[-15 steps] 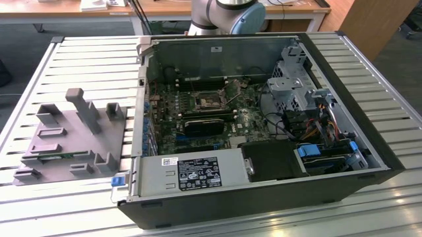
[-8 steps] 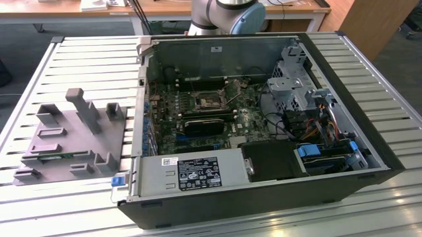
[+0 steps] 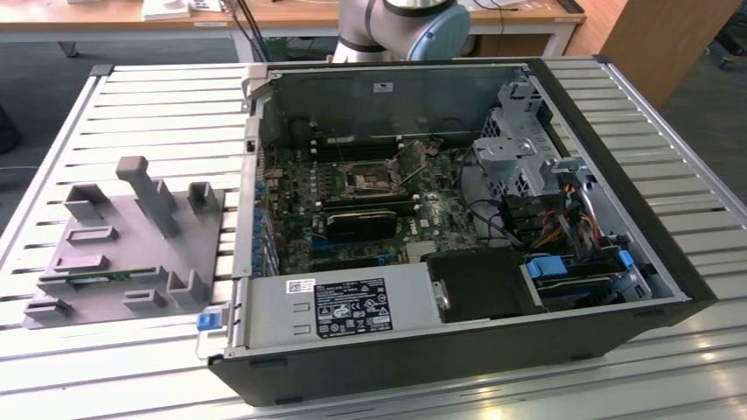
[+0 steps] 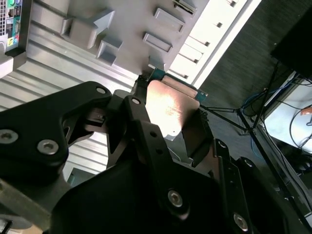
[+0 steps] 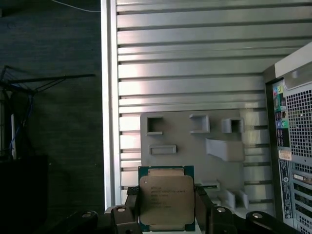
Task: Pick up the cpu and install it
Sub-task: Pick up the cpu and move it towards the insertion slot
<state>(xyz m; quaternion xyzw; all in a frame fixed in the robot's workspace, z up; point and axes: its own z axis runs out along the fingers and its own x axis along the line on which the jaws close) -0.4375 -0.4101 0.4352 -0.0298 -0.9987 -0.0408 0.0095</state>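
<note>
The first wrist view shows the cpu (image 5: pixel 166 201) clamped by its two opposite edges between the black fingers (image 5: pixel 202 207) of the gripper (image 5: pixel 166 192). The gripper is closed to the chip's width, and the silvery top with its green border faces the camera. The chip is held up in the air above the slatted metal table (image 5: pixel 195 48), with the grey fixture (image 5: pixel 190 141) lying on the table beyond it and a corner of the computer case (image 5: pixel 292 146) beside that. In the second wrist view the same chip (image 4: pixel 168 109) shows its metal face between the fingers, clear of the fixture (image 4: pixel 122 29). In the exterior view the case (image 3: pixel 653 262) lies open on the table (image 3: pixel 164 114), its motherboard (image 3: pixel 362 201) exposed. The fixture (image 3: pixel 129 254) sits just beside the case on the exterior view's left, and the arm's base (image 3: pixel 403 26) stands at the far side.
</note>
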